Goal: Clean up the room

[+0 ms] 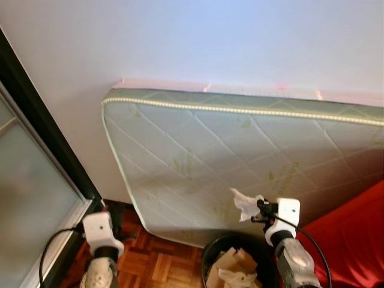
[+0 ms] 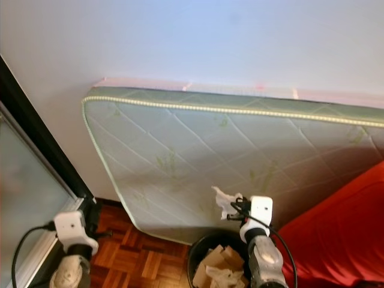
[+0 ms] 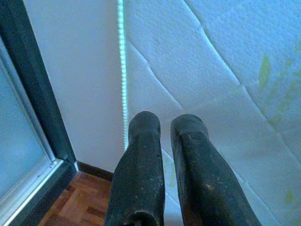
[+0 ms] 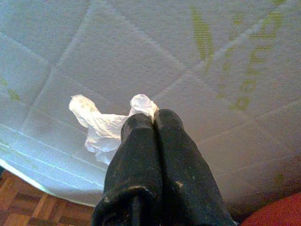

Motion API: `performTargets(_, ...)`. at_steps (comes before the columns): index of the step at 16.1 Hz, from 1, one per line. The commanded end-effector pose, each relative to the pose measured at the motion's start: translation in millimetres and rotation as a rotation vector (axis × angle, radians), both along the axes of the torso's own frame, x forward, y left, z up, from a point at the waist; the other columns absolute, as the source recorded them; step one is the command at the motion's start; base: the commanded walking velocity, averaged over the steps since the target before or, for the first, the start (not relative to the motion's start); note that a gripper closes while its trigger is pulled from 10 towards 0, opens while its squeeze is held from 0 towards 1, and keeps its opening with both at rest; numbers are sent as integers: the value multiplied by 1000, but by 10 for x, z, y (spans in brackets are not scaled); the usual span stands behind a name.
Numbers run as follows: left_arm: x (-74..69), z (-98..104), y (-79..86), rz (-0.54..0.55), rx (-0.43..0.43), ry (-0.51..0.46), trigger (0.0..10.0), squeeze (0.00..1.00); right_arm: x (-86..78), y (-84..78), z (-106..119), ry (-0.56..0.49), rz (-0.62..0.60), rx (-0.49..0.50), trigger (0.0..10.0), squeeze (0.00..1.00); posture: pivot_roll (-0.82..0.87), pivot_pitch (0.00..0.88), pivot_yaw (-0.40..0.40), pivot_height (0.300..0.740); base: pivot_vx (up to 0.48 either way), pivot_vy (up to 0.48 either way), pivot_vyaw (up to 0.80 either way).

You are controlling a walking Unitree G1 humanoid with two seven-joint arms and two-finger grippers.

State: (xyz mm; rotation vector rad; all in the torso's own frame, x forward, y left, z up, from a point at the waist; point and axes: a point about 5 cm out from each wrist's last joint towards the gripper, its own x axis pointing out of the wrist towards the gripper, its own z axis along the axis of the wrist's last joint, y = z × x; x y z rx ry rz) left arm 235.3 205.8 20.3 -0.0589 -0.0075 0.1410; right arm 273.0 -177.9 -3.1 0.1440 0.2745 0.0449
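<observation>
Above the black bin (image 1: 211, 252): right claw (image 4: 153, 117), fingers pressed together on a crumpled white tissue (image 4: 101, 125). The tissue juts from the fingertips toward the robot's left and hangs in front of the quilted mattress (image 1: 240, 156), apart from its face as far as can be judged.

Bin: round, open-topped, standing on the parquet floor (image 1: 156, 264) at the mattress's foot, already holding cardboard scraps (image 1: 231, 261) and more crumpled paper (image 1: 237, 277). Its mouth lies directly below and slightly left of the held tissue, so the coming move, by judgement, is a short lowering or a plain release, with the right arm the nearer one by far.

Left claw (image 3: 164, 125): raised at the robot's left near the dark door frame (image 1: 42, 138), fingers close together with a narrow gap, holding nothing, pointing at the mattress corner and white wall (image 1: 180, 42).

Edges and room: mattress leans on the wall close behind the bin; red upholstery (image 1: 354, 234) crowds the right side. Open space lies to the left, over the floor. Risk, as judged: light tissue drifting past the rim if let go this high.
</observation>
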Motion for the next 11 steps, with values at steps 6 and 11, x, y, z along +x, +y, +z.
performTargets(6, 37, 76, -133, -82, 12, 7, 10000, 0, 64, -58, 93, -41, -92, -37, 10000, 0, 81, 0, 1, 740, 0, 0, 0)
performTargets(11, 38, 105, -149, -99, 15, 15, 10000, 0, 40, 33, 36, 4, -71, -26, 10000, 0, 82, 0, 7, 721, 0, 0, 0)
